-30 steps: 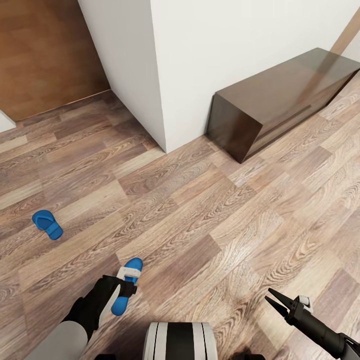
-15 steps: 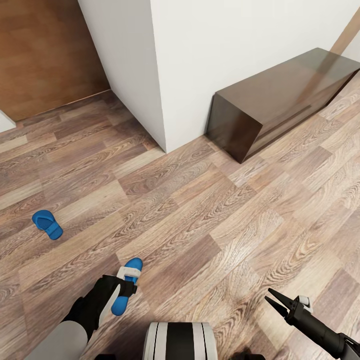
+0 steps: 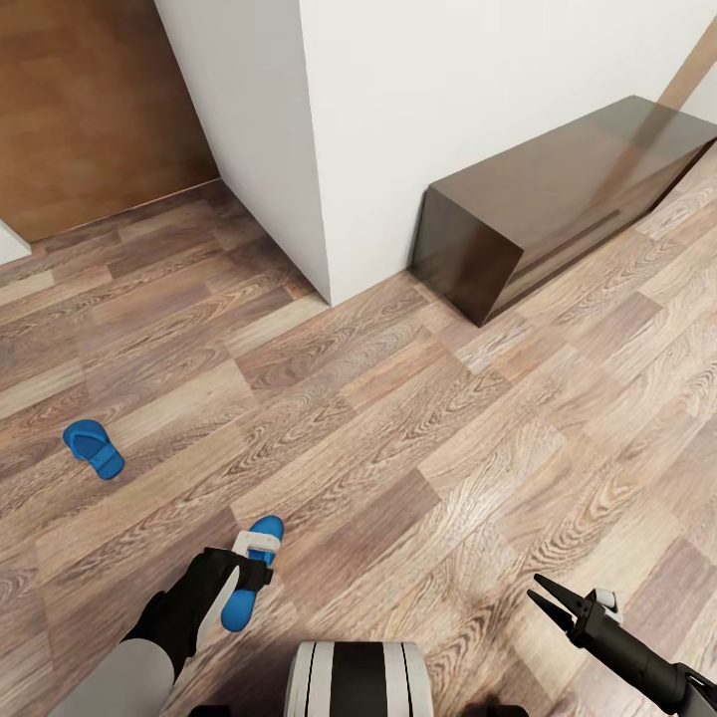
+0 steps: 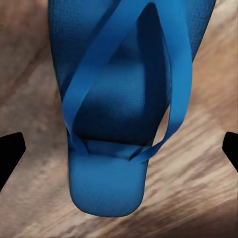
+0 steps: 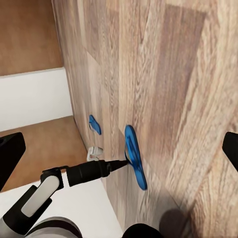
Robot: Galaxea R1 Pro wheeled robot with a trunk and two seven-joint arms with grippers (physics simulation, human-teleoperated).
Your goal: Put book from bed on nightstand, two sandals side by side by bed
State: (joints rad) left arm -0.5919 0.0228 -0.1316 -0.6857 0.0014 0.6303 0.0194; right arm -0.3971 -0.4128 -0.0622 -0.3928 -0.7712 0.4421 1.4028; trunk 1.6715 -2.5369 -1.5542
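Left gripper [image 3: 255,560]: nearest item, poised directly over the near sandal [image 3: 249,573], jaws spread wide to either side of it, not yet clamped; in the left wrist view the straps sit between the fingertips [image 4: 11,148].

Right gripper [image 3: 543,589]: low at the right side, jaws parted, holding nothing.

Floor [image 3: 418,448]: wood planks.

Far sandal [image 3: 95,448]: well apart, to the left.

Bench [image 3: 558,199]: long, dark, against the white wall [image 3: 448,119].

Risk: closing on the thin flat sole could skid it across the floor, or catch just a strap and let it swing loose.
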